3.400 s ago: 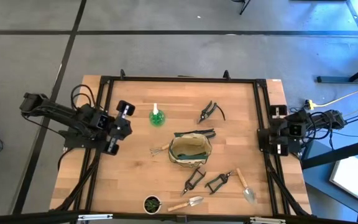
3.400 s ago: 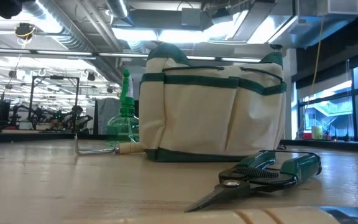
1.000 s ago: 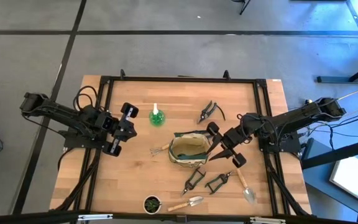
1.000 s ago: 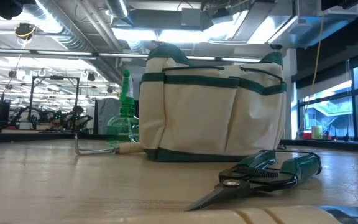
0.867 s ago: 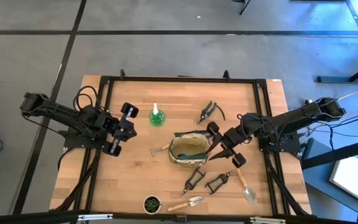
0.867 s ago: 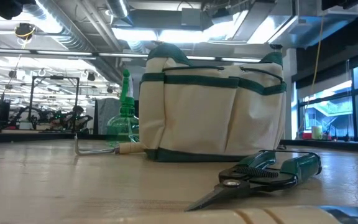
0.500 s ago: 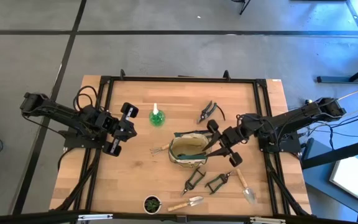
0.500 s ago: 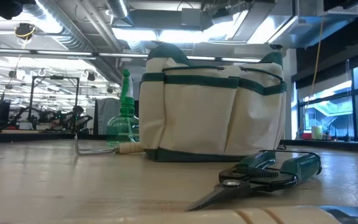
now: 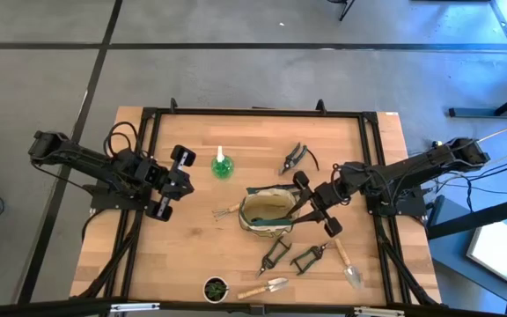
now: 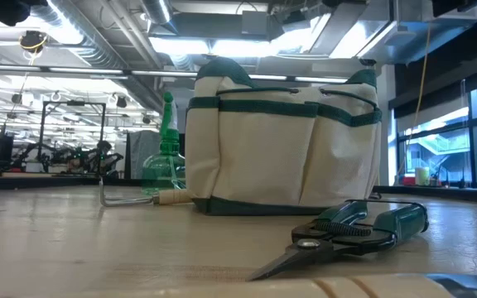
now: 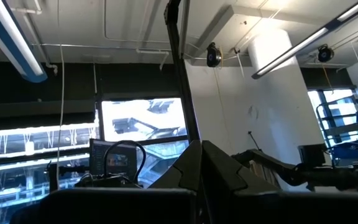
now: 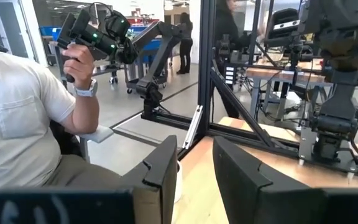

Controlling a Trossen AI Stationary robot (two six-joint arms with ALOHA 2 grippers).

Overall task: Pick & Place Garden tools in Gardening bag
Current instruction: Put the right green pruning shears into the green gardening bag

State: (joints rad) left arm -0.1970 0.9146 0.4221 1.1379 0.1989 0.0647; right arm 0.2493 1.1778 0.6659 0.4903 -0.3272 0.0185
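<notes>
Two hands — right hand (image 9: 317,210) part-open just beside gardening bag (image 9: 268,213); left hand (image 9: 171,183) closed, well apart.

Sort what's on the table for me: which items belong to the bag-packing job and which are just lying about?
Job items: gardening bag; spray bottle; fork; pruners near the far edge; two pruners in front of the bag; two trowels.

Lying about: small potted plant at the near edge.
</notes>
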